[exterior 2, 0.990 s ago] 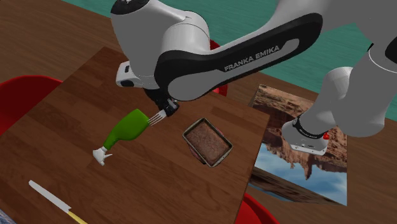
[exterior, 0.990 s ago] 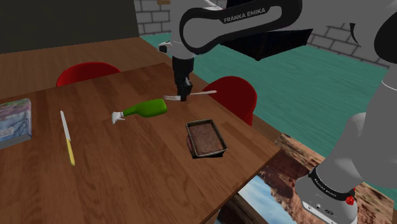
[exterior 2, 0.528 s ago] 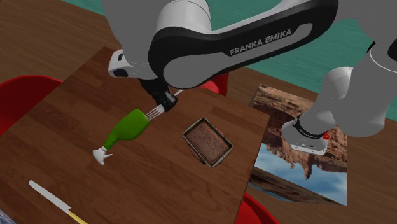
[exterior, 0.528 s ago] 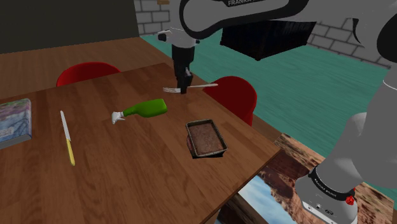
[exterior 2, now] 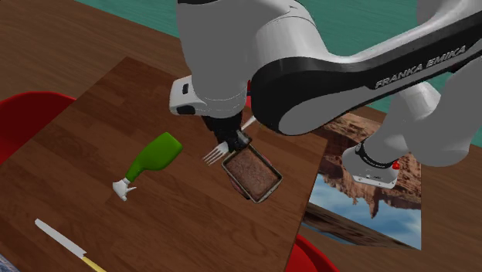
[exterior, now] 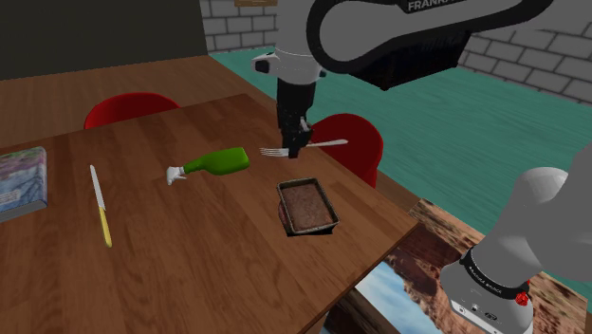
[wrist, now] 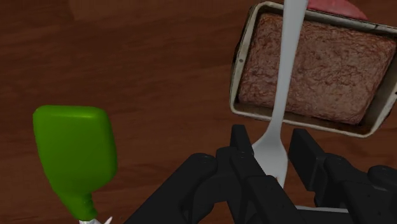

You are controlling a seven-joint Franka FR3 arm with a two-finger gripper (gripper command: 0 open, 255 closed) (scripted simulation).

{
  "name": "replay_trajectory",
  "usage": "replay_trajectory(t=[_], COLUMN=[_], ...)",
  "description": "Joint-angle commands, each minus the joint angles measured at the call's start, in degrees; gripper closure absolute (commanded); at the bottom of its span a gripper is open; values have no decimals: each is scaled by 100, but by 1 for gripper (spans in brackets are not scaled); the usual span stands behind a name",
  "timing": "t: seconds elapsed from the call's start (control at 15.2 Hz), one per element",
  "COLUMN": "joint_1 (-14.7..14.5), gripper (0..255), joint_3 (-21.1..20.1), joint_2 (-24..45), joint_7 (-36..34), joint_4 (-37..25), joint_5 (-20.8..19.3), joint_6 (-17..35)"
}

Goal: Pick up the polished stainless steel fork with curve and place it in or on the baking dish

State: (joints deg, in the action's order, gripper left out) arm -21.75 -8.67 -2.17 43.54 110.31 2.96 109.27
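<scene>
Silver-grey and slim, the fork [wrist: 284, 60] hangs clear of the table [exterior: 180, 251], clamped at its neck between the fingers of the pincer [wrist: 274, 149], lying level with its long axis crosswise to them. Its handle reaches out over the near rim of the baking dish [wrist: 236, 76], while the pincer itself stands just short of the dish. The coming move, I judge, is a short carry toward the dish, then down.

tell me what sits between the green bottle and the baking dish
Bare wooden table lies between the green bottle and the baking dish, plain in the wrist view.
</scene>
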Motion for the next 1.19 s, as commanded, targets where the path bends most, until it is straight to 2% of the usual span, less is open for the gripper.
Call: replay_trajectory(t=[0.0,0.2,1.12], joint_1=[-66,-210,-223], gripper=[255,255,255], joint_3=[-67,-212,-256], joint_2=[-351,-954,-674], joint_7=[-113,-342,-328], joint_4=[381,999,1810], joint_5=[57,186,177], joint_6=[40,76,1164])
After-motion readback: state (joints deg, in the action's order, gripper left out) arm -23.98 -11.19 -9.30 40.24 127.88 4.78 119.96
